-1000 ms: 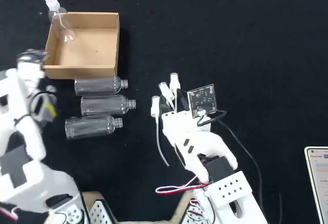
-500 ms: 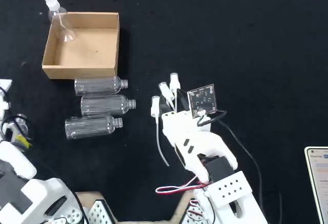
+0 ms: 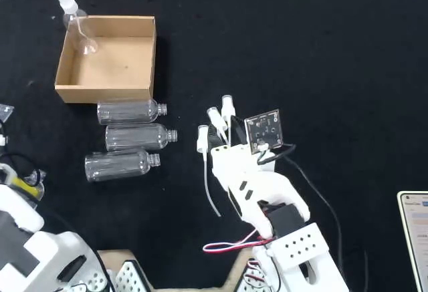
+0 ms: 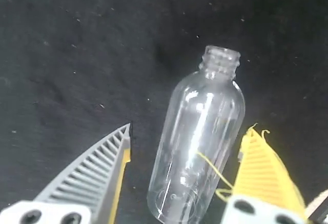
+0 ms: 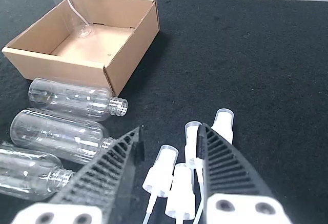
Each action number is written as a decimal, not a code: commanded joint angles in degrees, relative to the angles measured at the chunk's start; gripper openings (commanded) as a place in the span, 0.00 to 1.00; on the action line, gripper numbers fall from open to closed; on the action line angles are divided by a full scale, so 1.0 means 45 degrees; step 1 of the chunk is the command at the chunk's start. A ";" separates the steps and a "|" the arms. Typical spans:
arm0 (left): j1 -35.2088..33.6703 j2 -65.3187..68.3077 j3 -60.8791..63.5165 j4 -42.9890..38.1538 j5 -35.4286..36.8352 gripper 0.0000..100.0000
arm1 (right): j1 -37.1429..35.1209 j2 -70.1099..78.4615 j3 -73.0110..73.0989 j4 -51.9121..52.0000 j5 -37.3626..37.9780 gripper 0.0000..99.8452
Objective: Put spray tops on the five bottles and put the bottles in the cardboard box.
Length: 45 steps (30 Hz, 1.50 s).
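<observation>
Left wrist view has the left pincer spread wide, its grey finger and its yellow finger either side of a clear bottle with no top; I can see dark cloth between the grey finger and the glass, so it is straddling the bottle rather than squeezing it. That bottle lies on the black cloth with its bare threaded neck pointing away from the wrist. From the high view the left arm is folded low at about 8 o'clock on the table. The right pincer is also parted and holds nothing, hanging over the loose spray tops, which sit on the cloth between and just past its black fingers. The right arm comes in from 6 o'clock and stretches towards the table's middle. The cardboard box sits out at 10 o'clock, with one capped bottle leaning in its far left corner. Three bare bottles lie side by side just at the box's 6 o'clock, necks towards 3 o'clock. A second ago the left arm stood up beside the box's near left corner; it has since drawn back and down to 8 o'clock. The right arm, tops, box and lying bottles are where they were.
</observation>
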<state>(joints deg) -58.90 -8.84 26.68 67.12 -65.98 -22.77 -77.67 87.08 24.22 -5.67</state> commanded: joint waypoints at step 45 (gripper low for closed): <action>0.1143 -0.0039 0.1905 -0.2110 -0.2090 0.32 | -0.0117 -0.0225 -0.0049 -0.0410 -0.0020 0.17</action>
<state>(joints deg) -53.36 -8.75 35.74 57.80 -74.86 -22.77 -77.67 87.43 24.22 -5.67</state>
